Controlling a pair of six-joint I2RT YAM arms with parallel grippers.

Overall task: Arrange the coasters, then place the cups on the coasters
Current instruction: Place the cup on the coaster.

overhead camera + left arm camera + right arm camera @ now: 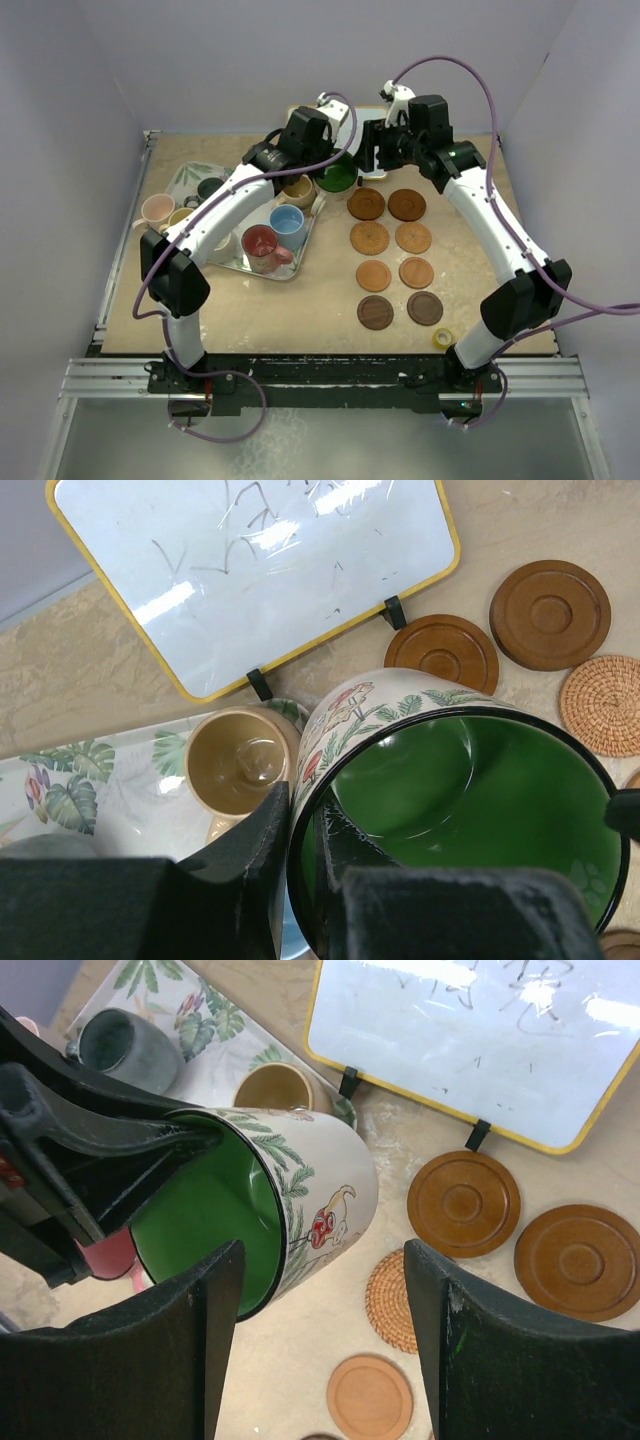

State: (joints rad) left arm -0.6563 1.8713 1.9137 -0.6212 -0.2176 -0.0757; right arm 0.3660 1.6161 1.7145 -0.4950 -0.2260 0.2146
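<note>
A green-lined cup (470, 800) with a leaf and mushroom pattern outside hangs tilted over the table, left of the coasters. My left gripper (300, 810) is shut on its rim, one finger inside and one outside. In the top view this cup (337, 178) sits between both wrists. My right gripper (325, 1260) is open next to the cup (300, 1200), whose lower rim lies by the left finger. Several coasters (369, 238) lie in two columns at centre right: dark brown ringed (463, 1203), woven (392, 1300), plain orange (369, 1397).
A leaf-patterned tray (190, 175) at the left holds the other cups: pink (156, 210), blue (287, 220), red (261, 243), tan (235, 760), grey (125, 1050). A yellow-framed whiteboard (250, 570) stands at the back. A yellow tape roll (443, 338) lies front right.
</note>
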